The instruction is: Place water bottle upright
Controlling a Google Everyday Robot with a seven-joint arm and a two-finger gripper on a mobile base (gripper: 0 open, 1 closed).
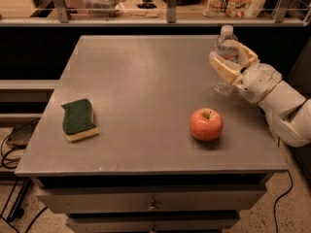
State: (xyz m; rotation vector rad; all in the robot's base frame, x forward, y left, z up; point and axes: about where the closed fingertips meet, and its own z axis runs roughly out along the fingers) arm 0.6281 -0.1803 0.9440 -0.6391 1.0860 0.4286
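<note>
One water bottle [226, 42], one apple [206, 124], one sponge [77, 119] on table [146, 72]. Bottle clear, crinkled, white cap, upright; gripper [227, 56] jaws opening round its middle

I had the arm [286, 108] coming in from the lower right of the camera view, its white forearm sloping up and leftward to a rounded wrist [257, 79]. The gripper [227, 55] sat at the upper right, pointing left and roughly level. Its two tan fingers [224, 70] were opening on either side of the water bottle [225, 39], one on the near side and one on the far side, at about mid-height.
</note>
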